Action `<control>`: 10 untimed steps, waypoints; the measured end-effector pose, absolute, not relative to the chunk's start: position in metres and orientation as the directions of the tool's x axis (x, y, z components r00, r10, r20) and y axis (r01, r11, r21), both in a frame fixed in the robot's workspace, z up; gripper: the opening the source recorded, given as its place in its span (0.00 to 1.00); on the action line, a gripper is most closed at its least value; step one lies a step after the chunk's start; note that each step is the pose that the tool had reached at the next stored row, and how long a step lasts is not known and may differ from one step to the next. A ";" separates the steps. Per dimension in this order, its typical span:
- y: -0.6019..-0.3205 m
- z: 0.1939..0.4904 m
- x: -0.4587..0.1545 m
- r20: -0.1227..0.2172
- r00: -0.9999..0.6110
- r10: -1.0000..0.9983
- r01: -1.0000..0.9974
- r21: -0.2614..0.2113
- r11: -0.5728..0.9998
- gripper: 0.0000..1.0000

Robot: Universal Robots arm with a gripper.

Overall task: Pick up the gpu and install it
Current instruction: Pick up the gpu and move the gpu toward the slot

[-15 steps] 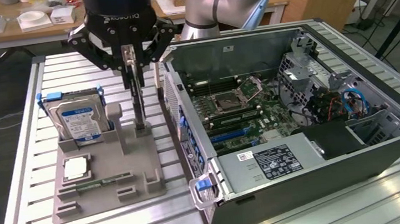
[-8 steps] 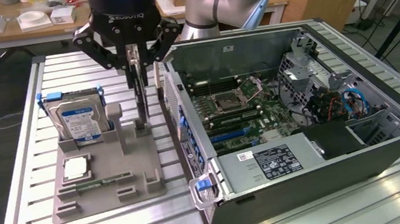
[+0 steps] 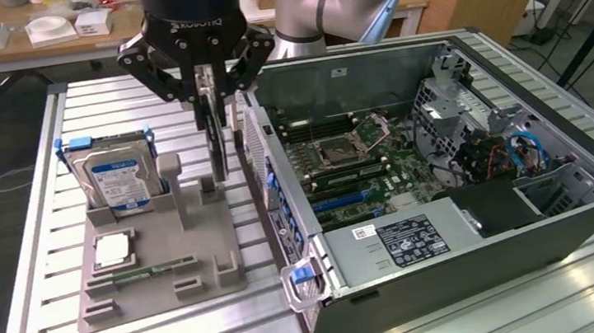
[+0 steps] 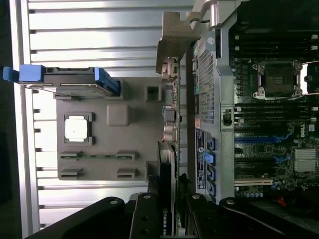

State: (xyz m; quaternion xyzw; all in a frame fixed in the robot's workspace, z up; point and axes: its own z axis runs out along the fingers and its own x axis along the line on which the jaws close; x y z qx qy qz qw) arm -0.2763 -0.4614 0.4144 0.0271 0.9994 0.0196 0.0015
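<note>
Claw (image 3: 214, 113) clamped on the gpu (image 3: 216, 154), card hanging on edge over the grey fixture (image 3: 155, 293).
Exterior view: the hard drive (image 3: 116, 177) stands in the fixture at the card's 9 o'clock. The open PC case (image 3: 484, 263) is just beside it at 3 o'clock. All of it sits on the slatted bench (image 3: 101, 96). Card is edge-on and dark, so its face is unreadable. Its lower edge merges with a fixture post, can't tell if it's clear of the slot. Arm is cut off at 12 o'clock. Wrist view: silver bracket (image 4: 174, 40) at the card's far end, claw fingers (image 4: 144, 219) either side of the board, label partly hidden. Motherboard (image 4: 269, 124) slots are easy to make out.
</note>
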 end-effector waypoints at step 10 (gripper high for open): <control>-0.461 0.414 -0.268 -0.002 -0.999 0.054 0.054 0.039 0.998 0.26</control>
